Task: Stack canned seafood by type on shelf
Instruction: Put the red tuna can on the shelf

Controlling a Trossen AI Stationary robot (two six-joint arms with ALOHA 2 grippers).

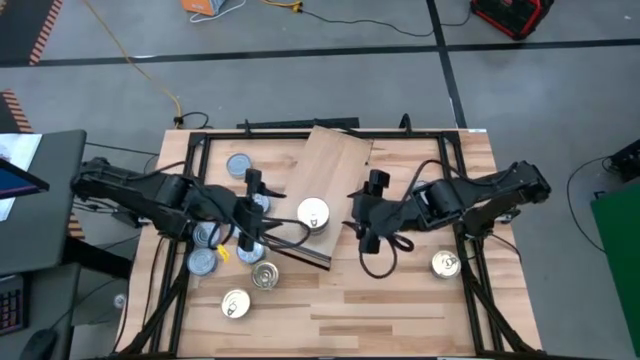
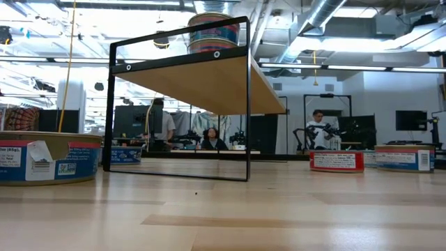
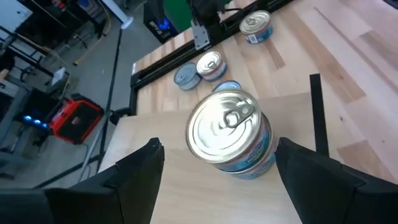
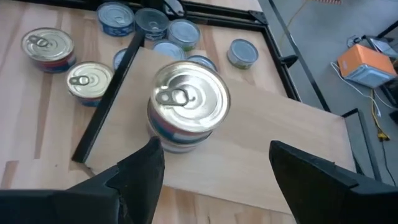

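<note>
The shelf (image 1: pixel 335 160) is a light-wood board on a black frame in the middle of the table. On it stands a short stack of pull-tab tins (image 1: pixel 313 213), also seen in the low view (image 2: pixel 212 31). My left gripper (image 1: pixel 250 210) hovers open just left of the shelf, facing the stack (image 3: pixel 230 134) without touching it. My right gripper (image 1: pixel 364 210) hovers open to the right of the stack (image 4: pixel 186 106), its fingers apart and short of it. Several more tins lie on the table to the left (image 1: pixel 205 262), both silver-topped (image 1: pixel 238 165) and pull-tab (image 1: pixel 235 305).
Several tins stand on the table at the right. Black frame rails (image 1: pixel 190 200) run along the table's sides. In the low view, tins (image 2: pixel 42 157) (image 2: pixel 336 160) stand on either side of the shelf frame (image 2: pixel 249 111). People show in the room behind.
</note>
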